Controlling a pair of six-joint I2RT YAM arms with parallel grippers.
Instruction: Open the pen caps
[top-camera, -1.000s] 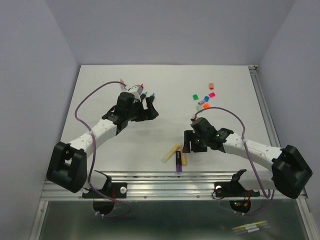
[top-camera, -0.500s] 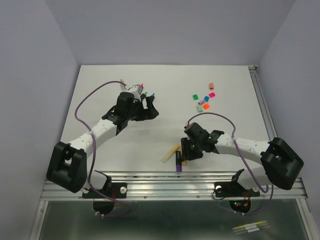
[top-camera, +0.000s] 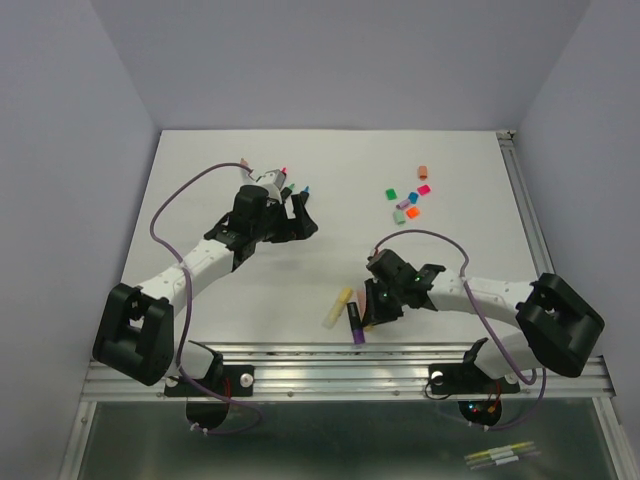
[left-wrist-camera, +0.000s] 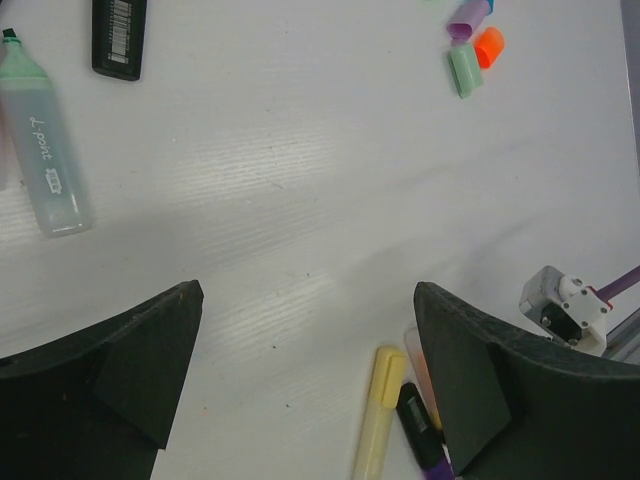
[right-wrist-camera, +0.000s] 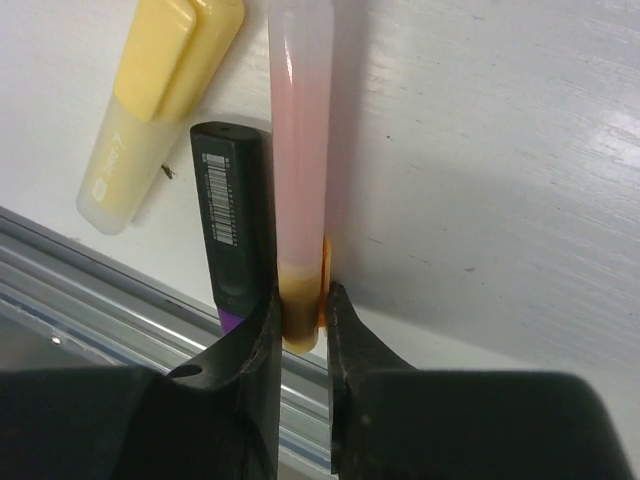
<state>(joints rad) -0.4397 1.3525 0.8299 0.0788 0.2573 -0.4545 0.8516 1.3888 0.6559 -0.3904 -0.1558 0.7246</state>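
While clenched with the right hand (right-wrist-camera: 301, 328) on the orange cap (right-wrist-camera: 299, 298) of the pink pen (right-wrist-camera: 300, 150), likely needs a second grip on the barrel. Runs lengthwise straight away from that hand, flat on the worktop (right-wrist-camera: 480, 150), just beside the black pen (right-wrist-camera: 232, 230). Sits well apart from the left hand (left-wrist-camera: 305, 305), released and empty. Probably calls for carrying toward the left, or pulling along that axis.
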